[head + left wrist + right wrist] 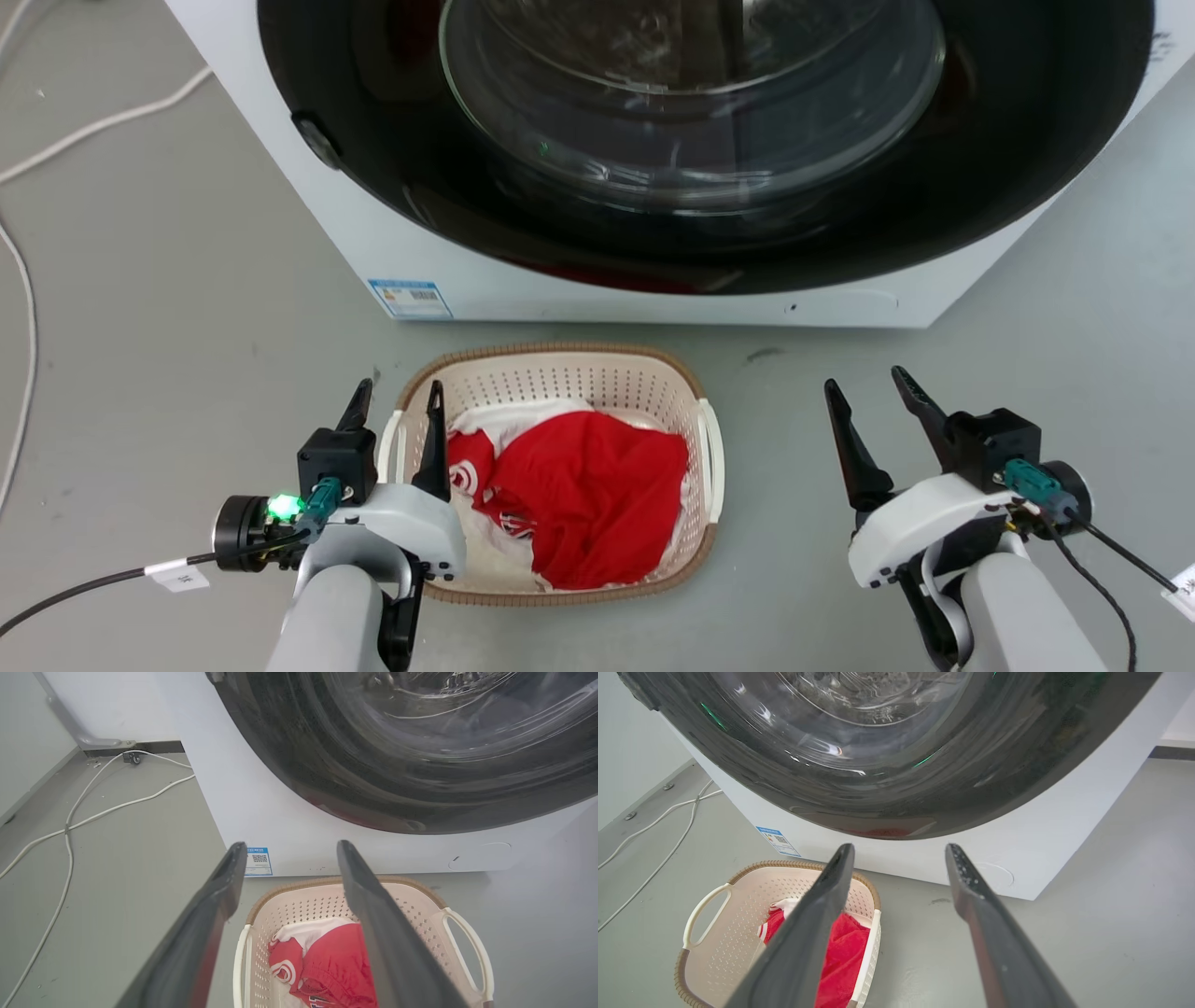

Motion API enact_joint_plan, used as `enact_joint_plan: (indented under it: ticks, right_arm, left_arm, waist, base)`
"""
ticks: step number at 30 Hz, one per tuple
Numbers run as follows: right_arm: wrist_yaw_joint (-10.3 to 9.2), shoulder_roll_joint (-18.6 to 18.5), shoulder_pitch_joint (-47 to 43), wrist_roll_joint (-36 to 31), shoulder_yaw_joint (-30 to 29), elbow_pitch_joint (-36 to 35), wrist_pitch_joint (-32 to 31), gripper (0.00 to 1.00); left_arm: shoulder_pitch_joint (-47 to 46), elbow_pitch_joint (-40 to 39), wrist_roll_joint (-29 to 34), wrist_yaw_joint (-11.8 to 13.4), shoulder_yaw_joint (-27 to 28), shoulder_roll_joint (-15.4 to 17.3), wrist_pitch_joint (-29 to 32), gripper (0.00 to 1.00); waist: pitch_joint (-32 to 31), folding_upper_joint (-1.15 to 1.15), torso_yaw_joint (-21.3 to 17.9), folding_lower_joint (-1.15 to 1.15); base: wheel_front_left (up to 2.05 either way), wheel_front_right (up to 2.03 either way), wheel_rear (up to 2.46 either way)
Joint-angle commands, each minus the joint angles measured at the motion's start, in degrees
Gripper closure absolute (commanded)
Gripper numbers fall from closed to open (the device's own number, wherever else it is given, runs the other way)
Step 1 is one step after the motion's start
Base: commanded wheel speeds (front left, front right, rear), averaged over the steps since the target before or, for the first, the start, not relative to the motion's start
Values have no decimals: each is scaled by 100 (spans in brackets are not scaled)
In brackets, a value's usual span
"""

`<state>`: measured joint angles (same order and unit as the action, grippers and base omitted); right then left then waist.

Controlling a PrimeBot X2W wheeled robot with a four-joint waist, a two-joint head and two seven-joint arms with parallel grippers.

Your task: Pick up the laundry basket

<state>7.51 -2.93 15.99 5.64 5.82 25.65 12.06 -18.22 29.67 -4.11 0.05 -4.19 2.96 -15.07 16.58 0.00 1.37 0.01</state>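
We face a white front-loading washing machine (523,280), whose dark round door with its glass bowl (691,93) takes up the upper part of the head view. It stands on a grey floor (168,355).

On the floor just in front of the machine sits the laundry basket (560,353), upright. It is cream, with perforated walls, a brown woven-look rim and a white handle on each side. Inside it we see a crumpled red garment (588,495) lying over white cloth (523,415), with a white printed emblem showing at the garment's left edge.

The left gripper (400,387) is over the basket's left side with its two dark fingers spread wide. In the head view it straddles the left handle (390,448): the outer finger is beyond the wall and the inner finger is over the clothes. In the left wrist view that handle lies in the gap between the fingers. Neither finger touches the plastic; the gripper hangs well above it, and nothing is pinched.

The right gripper (864,378) is also spread and holds nothing. It is over bare floor, well apart from the basket's right handle (714,457).

White cables (93,126) trail across the floor to the left of the machine. A small blue-and-white sticker (411,299) sits at the lower left corner of the machine's front. A green light (280,507) glows on the left wrist.
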Motion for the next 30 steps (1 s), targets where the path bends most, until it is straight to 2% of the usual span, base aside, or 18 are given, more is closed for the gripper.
enact_joint_plan:
  ticks: [1, 9, 18, 30]
  right_arm:
    - [-4, 8, 112, 84, 48, 90, 43, 0]
    - [-4, 8, 541, 522, 544, 799, 170, 0]
    - [-4, 7, 1283, 1115, 1376, 1681, 101, 0]
    - [-4, 6, 2354, 2250, 2720, 2667, -436, 0]
  left_arm:
    - [-97, 46, 2, 24, 27, 7, -15, 0]
    - [-231, 474, -102, 38, 215, 3, -16, 0]
    - [-677, 1379, -179, -102, 450, 165, -16, 0]
    - [-1503, 3027, -395, -391, 656, 734, -8, 0]
  waist:
    - [210, 0, -38, -1]
    - [758, 0, -116, -1]
    - [1276, 0, -175, -1]
    - [1722, 0, -402, -1]
  base:
    - [0, 0, 0]
    - [0, 0, 0]
    - [0, 0, 0]
    - [0, 0, 0]
